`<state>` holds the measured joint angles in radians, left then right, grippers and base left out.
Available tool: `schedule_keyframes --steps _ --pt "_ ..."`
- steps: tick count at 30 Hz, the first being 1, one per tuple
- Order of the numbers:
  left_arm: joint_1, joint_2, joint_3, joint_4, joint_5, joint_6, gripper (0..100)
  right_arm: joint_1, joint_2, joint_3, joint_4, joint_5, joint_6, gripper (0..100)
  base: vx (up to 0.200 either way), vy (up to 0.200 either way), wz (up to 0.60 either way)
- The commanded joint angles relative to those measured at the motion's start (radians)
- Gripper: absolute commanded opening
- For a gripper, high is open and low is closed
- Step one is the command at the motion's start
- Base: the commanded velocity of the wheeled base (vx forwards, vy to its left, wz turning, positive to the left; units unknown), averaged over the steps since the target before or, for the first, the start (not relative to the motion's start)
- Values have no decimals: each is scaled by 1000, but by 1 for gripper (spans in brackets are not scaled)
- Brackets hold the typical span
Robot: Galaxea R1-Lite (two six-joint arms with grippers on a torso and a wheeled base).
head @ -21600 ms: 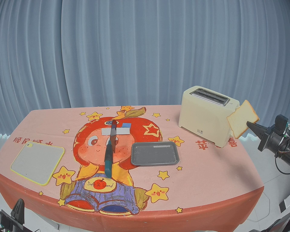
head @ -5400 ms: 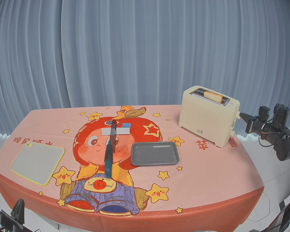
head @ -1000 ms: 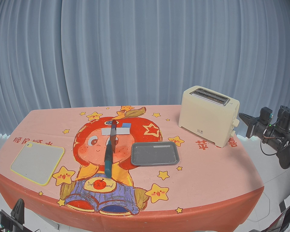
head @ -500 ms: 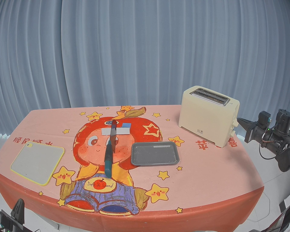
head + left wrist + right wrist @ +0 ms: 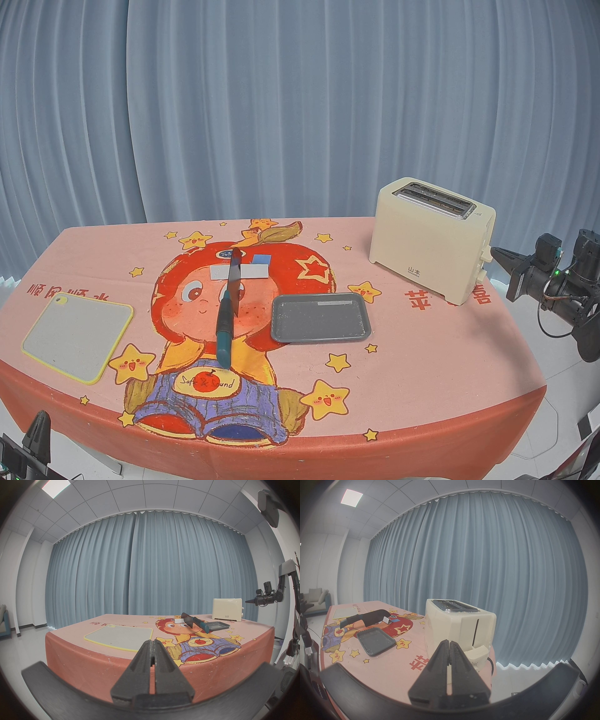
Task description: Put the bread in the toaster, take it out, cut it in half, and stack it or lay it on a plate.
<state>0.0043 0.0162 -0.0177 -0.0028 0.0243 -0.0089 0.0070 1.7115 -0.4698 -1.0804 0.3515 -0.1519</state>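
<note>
The cream toaster (image 5: 431, 240) stands at the table's back right. Its slots (image 5: 435, 199) look dark, and the bread is hidden down inside. The side lever (image 5: 478, 652) sits low. My right gripper (image 5: 495, 252) is shut and empty, level with that lever side and a short gap to its right. The grey plate (image 5: 320, 317) lies mid-table, with the teal-handled knife (image 5: 226, 309) to its left. The cutting board (image 5: 78, 335) lies at the front left. My left gripper (image 5: 153, 641) is shut, below the table's front left edge.
A white card (image 5: 239, 271) lies under the knife's blade. The table's round front edge (image 5: 350, 437) drops off close to me. A blue curtain hangs behind the table. Open cloth lies between the plate and the toaster.
The right gripper first held the bread, then left it standing in the slot. The bread has since sunk out of sight. Over the last second the gripper dipped slightly beside the toaster.
</note>
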Motion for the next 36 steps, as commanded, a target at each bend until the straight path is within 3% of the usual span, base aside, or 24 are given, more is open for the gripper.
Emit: schedule_keyframes --steps 1,36 --pt "0 -16 18 0 0 0 0 13 -16 11 1 0 -1 0 0 0 0" --pt "0 -16 18 0 0 0 0 41 -46 40 7 -29 -23 0 0 0 0"
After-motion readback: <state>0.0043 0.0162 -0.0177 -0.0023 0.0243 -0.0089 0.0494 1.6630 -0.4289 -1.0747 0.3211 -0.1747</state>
